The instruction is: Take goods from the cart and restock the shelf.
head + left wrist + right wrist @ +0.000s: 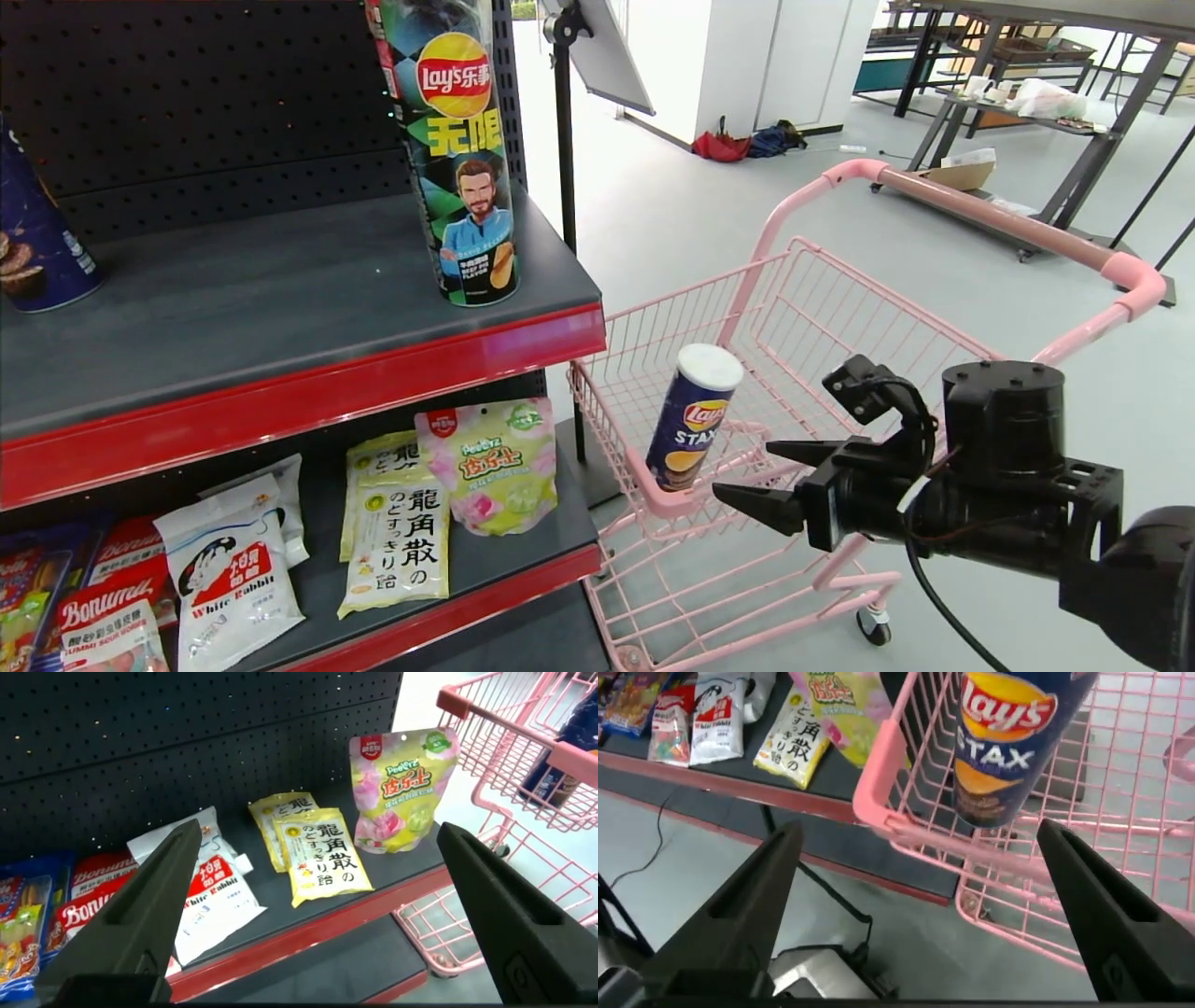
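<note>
Right end effector (pixel 747 469) spread and empty, just outside the pink cart (pixel 990 217). Blue chip can (pixel 695 420) tilted in the cart corner nearest the shelf (pixel 280 299). Left end effector (pixel 318 826) likewise spread, facing snack bags (pixel 322 859) on the lower shelf.

The right gripper (pixel 742 469) is showing two matte black, wedge-shaped fingers (pixel 761 506) tapering to points. To its right a fat black cylindrical joint (pixel 1004 406) is sitting beside a bracket (pixel 1088 481) dotted with small holes, with a black cable (pixel 934 597) looping past. The left gripper (pixel 318 831) is showing the same dark tapered shape.
</note>
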